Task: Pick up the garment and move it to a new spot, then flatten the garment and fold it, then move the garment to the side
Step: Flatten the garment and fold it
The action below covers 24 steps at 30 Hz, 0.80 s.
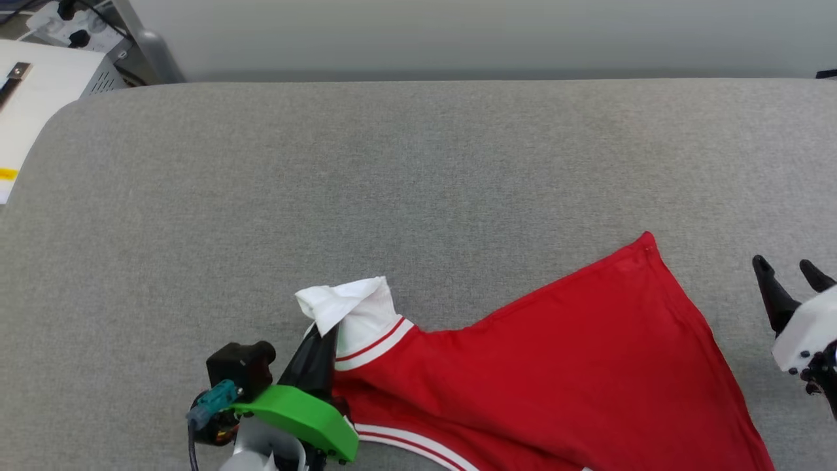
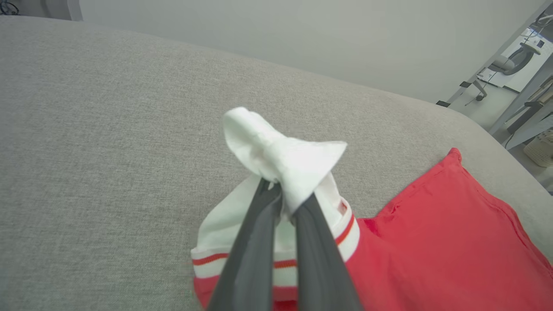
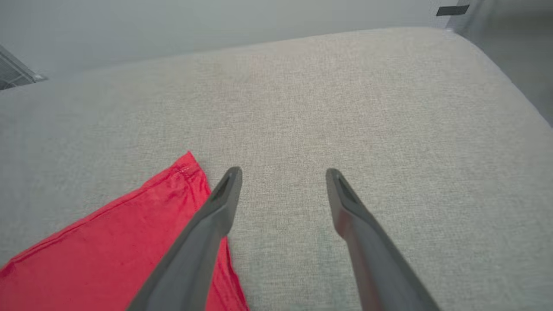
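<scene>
Nearest the robot, at the lower left of the head view, the left arm comes up from the bottom edge with a green bracket and a small black camera block on its wrist. Its dark fingers slant forward and slightly to the right. The left gripper is clamped tight on the white sleeve of the garment. In the left wrist view the two fingers meet with the sleeve cloth pinched between them, and the bunched cuff sticks out beyond the tips in a crumpled peak. The sleeve's red-and-white striped trim sits just behind the tips. The garment lies on the near part of the grey fabric surface. Its red body spreads from the held sleeve toward the robot's right and runs off the bottom edge, and one red corner points away from the robot. A second striped band curves along its near edge. At the right edge, level with that corner and beside it, the right arm's white wrist housing carries the right gripper. Its fingers are spread wide and empty, pointing forward. In the right wrist view the tips sit over bare grey fabric just past the red hem, and they do not touch it. Farther off the surface ends at a pale wall, with a white cabinet at the far left.
</scene>
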### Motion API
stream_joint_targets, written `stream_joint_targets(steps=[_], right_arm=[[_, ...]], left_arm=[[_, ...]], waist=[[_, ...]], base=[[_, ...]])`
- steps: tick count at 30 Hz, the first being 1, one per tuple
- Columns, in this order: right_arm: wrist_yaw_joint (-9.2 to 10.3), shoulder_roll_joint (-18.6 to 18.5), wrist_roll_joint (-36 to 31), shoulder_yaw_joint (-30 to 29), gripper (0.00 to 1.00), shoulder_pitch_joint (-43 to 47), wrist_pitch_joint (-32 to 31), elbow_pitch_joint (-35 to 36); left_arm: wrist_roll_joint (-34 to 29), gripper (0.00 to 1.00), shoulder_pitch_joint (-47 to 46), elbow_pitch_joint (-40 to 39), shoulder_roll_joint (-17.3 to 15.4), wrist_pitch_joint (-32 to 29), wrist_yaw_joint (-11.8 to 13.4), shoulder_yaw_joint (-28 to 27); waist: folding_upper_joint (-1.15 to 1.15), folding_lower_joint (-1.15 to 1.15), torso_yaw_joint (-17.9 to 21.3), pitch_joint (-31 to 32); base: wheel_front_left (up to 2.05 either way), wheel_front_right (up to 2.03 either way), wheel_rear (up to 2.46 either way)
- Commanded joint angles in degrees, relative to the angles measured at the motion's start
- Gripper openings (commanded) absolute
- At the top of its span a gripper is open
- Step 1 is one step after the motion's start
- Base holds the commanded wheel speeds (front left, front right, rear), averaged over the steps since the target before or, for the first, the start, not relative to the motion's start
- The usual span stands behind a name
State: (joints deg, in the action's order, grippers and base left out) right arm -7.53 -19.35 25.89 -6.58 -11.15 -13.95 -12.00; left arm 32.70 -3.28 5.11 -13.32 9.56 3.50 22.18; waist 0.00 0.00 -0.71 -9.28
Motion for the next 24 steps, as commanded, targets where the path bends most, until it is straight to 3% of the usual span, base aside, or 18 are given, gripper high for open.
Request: stream_joint_targets(steps=[1, 6, 10, 21, 22, 23, 24], right_arm=[[0.04, -1.5, 1.3, 2.2, 1.00, -2.3, -3.7, -0.7], [0.04, -8.8, 6.9, 12.3, 1.00, -10.0, -17.4, -1.4], [0.04, -12.4, 8.8, 19.2, 1.00, -14.1, -20.8, -2.3], [0.04, -13.8, 18.8, 34.6, 1.00, -17.7, -26.3, -12.3], [0.04, -13.9, 19.7, 35.7, 0.60, -17.7, -27.2, -12.7], [0.04, -13.9, 20.4, 36.4, 0.00, -17.8, -27.5, -12.9], [0.04, -14.0, 21.3, 37.1, 0.00, -18.0, -27.7, -13.1]], left_arm=[[-1.0, 0.00, -1.5, -0.1, 0.6, 0.6, -0.3, 0.4], [-1.9, 0.00, -4.1, -0.6, 1.7, 1.2, -0.9, 1.8], [-2.2, 0.00, -5.4, -0.8, 2.3, 1.5, -1.2, 2.5], [-2.2, 0.00, -7.6, 0.5, 2.9, 2.2, -1.7, 3.1], [-2.0, 0.00, -7.6, 0.7, 2.9, 2.1, -1.7, 3.1], [-1.9, 0.00, -7.5, 0.9, 2.9, 2.1, -1.7, 3.0], [-1.7, 0.00, -7.4, 1.1, 2.9, 2.0, -1.8, 3.1]], waist=[[0.00, 0.00, -2.6, -2.8], [0.00, 0.00, -4.6, -5.5], [0.00, 0.00, -5.6, -7.6], [0.00, 0.00, -6.6, -11.5], [0.00, 0.00, -6.5, -11.4], [0.00, 0.00, -6.4, -11.2], [0.00, 0.00, -6.3, -11.0]], base=[[0.00, 0.00, 0.00], [0.00, 0.00, 0.00], [0.00, 0.00, 0.00], [0.00, 0.00, 0.00], [0.00, 0.00, 0.00], [0.00, 0.00, 0.00], [0.00, 0.00, 0.00]])
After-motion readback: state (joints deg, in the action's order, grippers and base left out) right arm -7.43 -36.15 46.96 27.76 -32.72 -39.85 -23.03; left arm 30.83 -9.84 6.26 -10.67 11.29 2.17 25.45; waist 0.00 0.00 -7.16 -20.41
